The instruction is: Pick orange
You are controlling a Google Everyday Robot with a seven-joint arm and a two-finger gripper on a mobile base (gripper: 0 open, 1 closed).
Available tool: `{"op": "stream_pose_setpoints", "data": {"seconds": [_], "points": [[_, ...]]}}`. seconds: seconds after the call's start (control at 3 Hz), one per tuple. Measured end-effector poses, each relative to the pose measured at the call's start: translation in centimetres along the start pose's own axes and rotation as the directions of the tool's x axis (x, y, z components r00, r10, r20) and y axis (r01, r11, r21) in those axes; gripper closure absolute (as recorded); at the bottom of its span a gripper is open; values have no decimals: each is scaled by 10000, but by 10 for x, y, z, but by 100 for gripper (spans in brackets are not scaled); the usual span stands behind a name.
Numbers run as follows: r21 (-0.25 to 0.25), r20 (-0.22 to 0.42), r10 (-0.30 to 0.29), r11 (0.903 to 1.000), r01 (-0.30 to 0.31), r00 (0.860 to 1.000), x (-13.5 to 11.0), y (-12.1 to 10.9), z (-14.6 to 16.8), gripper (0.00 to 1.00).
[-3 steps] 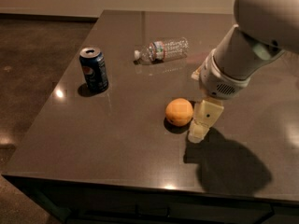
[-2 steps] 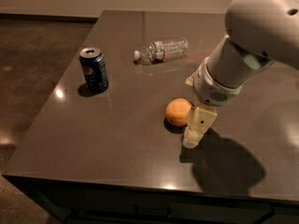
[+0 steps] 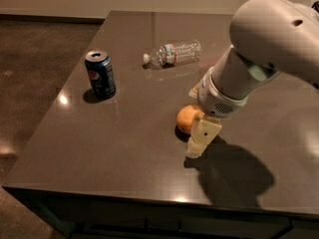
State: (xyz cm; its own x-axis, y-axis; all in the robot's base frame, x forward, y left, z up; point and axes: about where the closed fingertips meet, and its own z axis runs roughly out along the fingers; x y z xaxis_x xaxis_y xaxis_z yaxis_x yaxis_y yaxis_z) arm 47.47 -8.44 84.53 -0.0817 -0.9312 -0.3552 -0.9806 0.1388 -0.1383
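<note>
Gripper (image 3: pixel 198 142) low at table (image 3: pixel 99 148) surface; open or closed, can't tell. 1 orange (image 3: pixel 185 118) on the table just left of it, partly hidden behind it. 1 blue can (image 3: pixel 100 74) upright, well left. 1 plastic bottle (image 3: pixel 174 54) lying on its side, beyond the gripper.

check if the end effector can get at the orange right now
Probably yes: the end effector sits right beside the orange, low over the table, with nothing between them. The can and bottle are well away.
</note>
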Motion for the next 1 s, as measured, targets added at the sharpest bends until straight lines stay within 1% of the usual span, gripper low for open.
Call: {"op": "stream_pose_setpoints", "data": {"seconds": [0.33, 0.67, 1.0], "points": [[-63, 102, 33, 10000, -32, 9999, -2, -1, 2, 26], [-125, 137, 33, 9999, -32, 9999, -4, -2, 2, 49], [-121, 198, -55, 9999, 58, 9998, -9, -3, -7, 73]]}}
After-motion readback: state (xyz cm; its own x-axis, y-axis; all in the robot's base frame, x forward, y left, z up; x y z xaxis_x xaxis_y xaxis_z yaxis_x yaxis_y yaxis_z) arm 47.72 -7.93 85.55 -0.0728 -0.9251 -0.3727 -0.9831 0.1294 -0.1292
